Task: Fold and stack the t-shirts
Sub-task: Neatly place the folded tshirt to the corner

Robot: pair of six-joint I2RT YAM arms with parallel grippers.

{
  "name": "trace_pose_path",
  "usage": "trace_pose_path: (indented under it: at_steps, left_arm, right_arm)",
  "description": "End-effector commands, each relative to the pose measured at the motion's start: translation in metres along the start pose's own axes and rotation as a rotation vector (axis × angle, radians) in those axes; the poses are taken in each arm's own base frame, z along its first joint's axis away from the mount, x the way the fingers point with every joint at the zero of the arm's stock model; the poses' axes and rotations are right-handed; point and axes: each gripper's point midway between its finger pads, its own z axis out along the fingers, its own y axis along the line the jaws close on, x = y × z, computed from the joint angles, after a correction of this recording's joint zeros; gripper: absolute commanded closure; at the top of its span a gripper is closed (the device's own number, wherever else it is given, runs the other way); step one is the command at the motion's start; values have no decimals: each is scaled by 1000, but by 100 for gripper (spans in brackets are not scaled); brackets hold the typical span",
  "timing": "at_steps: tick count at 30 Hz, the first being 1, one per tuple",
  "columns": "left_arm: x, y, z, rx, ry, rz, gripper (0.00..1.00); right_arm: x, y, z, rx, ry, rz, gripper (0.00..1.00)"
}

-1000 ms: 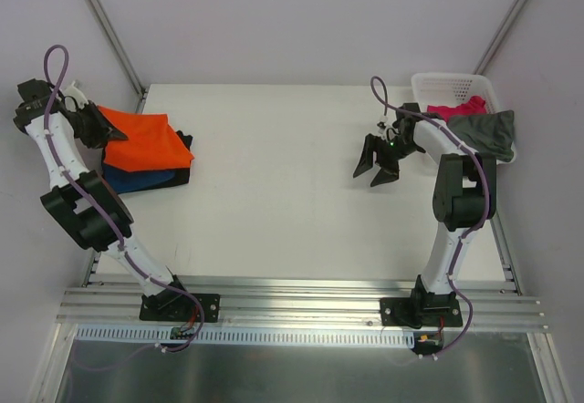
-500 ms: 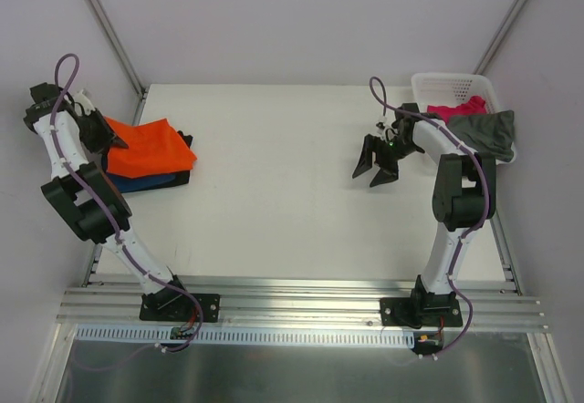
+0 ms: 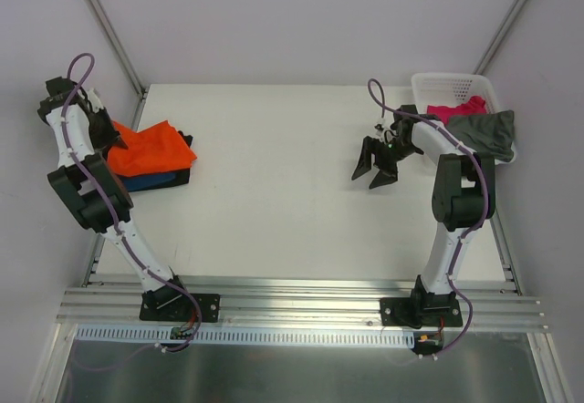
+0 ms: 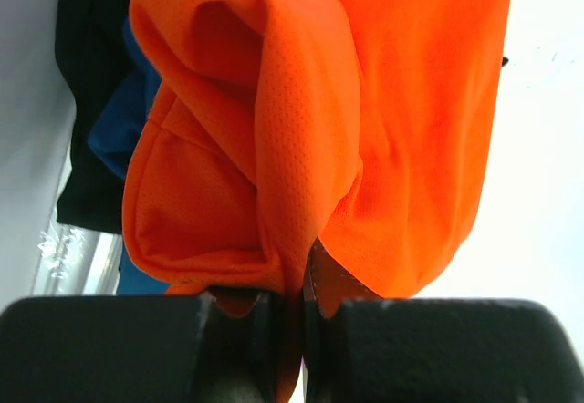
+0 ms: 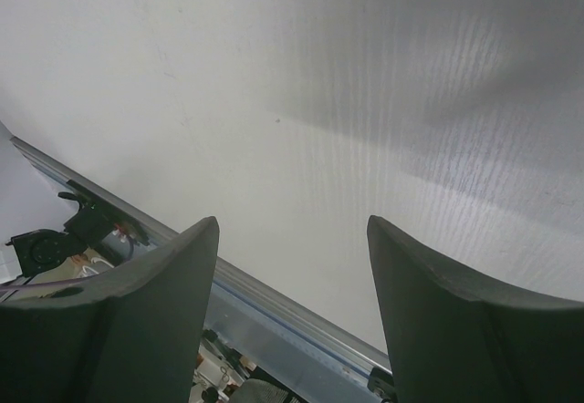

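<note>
1. The white table [image 3: 274,202] is the biggest thing. The arms cover parts of it.
2. The white basket [image 3: 446,84] sits in the far right corner of the table. The right arm hides some of its left side.
3. The grey-olive t-shirt [image 3: 488,132] hangs over the near rim of the basket, so how far it reaches inside is hidden.
4. The pink t-shirt [image 3: 456,108] lies in the basket. The grey-olive one covers part of it.
5. The orange t-shirt [image 3: 157,146] is on top of a pile at the left edge of the table. Its left edge is lifted and bunched up. In the left wrist view its top is cut off.
6. The navy blue t-shirt [image 3: 149,182] lies under the orange one, and only a strip shows.
7. Something black [image 3: 185,138] peeks out of the pile. I cannot tell what it is.
8. The left hand [image 4: 292,301] has its fingers pressed together on an edge of the orange t-shirt.
9. The right hand [image 3: 376,168] hangs over bare table, left of the basket. Its fingers are apart and hold nothing.
</note>
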Motion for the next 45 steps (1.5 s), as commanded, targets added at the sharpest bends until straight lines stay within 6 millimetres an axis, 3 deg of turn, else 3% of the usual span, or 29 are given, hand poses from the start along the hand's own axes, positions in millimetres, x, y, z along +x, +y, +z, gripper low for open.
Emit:
trace_pose_path:
  at_steps: [1,10,14,16,23,27,33,34,35,36,38,40,41,42,45]
  left_arm:
    - [-25,-3,-2,-69,-69,89,100]
    - [-25,-1,18,-158,-45,136,100]
    - [-20,10,7,-189,-50,105,100]
    - [-16,26,2,-218,-44,75,100]
    - [-24,55,-21,-287,-78,33,100]
    - [-31,43,-29,-261,-111,34,100]
    - [-25,30,-18,-264,-80,99,100]
    - [-26,28,-15,-266,-77,113,97]
    - [-28,17,-10,-265,-79,147,81]
    - [-34,13,-10,-276,-94,173,44]
    - [-43,3,-10,-314,-123,212,20]
    - [-55,-23,-17,-339,-176,289,1]
    - [-61,-32,-23,-351,-207,315,1]
    - [-68,-58,-27,-344,-251,378,1]
    - [-91,-104,-59,-395,-396,501,1]
  right_arm:
    - [-6,10,-10,1,-38,-50,30]
    - [1,10,-16,8,-43,-70,30]
    - [3,9,-17,12,-45,-72,30]
    - [3,10,-17,11,-48,-73,30]
    - [-2,13,-15,4,-53,-74,30]
    - [-1,14,-15,0,-50,-75,30]
    - [-1,13,-13,-4,-45,-76,30]
    - [-1,13,-12,-5,-44,-75,30]
    - [-1,13,-12,-7,-45,-76,30]
    - [0,13,-10,-8,-39,-71,30]
    - [0,13,-10,-14,-37,-69,30]
    - [0,14,-10,-14,-36,-71,29]
    - [-2,14,-12,-15,-42,-74,29]
    - [-1,15,-12,-15,-42,-74,29]
    - [-2,16,-13,-14,-50,-77,29]
